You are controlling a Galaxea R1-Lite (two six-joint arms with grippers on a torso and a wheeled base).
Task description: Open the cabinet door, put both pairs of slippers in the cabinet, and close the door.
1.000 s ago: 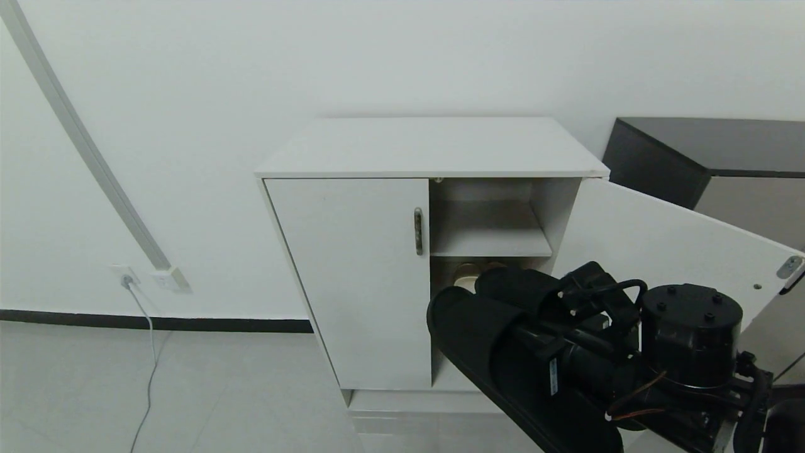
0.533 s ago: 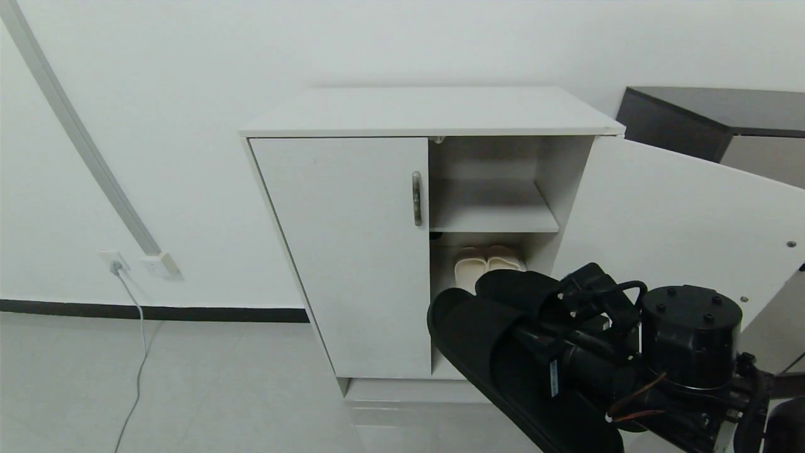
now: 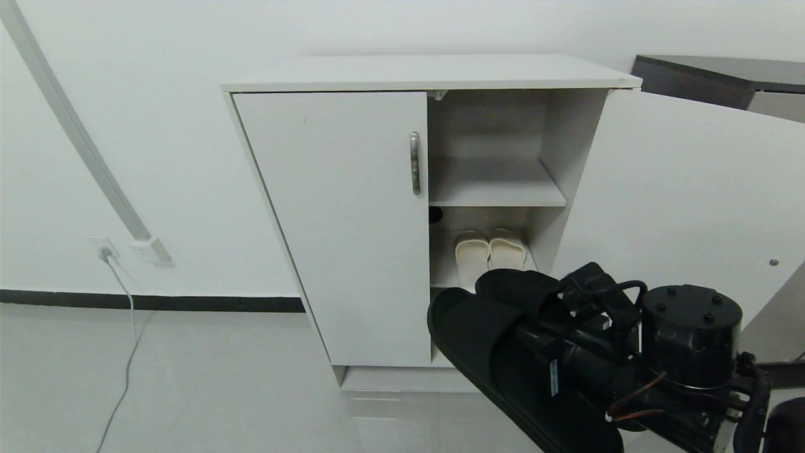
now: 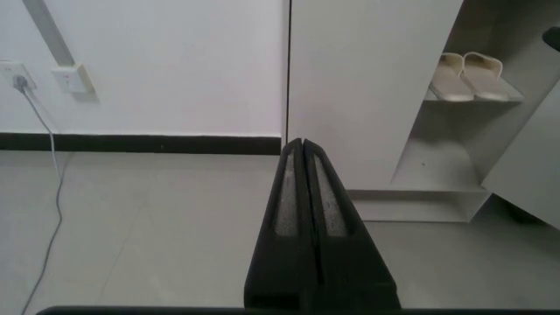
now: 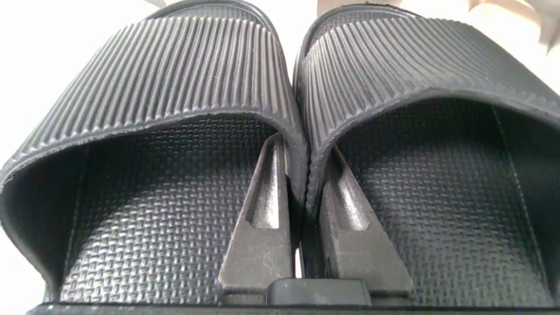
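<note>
The right fingers (image 5: 262,223) pinch the black slippers (image 3: 490,327) by their adjoining inner walls just in front of the white cabinet (image 3: 327,220), whose right door (image 3: 679,189) stands open with the cream slippers (image 3: 489,251) on its lower shelf (image 3: 443,269), while the left fingers (image 4: 287,201), pressed together and empty, point toward it.

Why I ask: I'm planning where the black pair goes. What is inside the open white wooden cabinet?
A pair of cream slippers lies side by side on the lower shelf of the white cabinet, under an upper shelf. The shut left door hides the left half.
</note>
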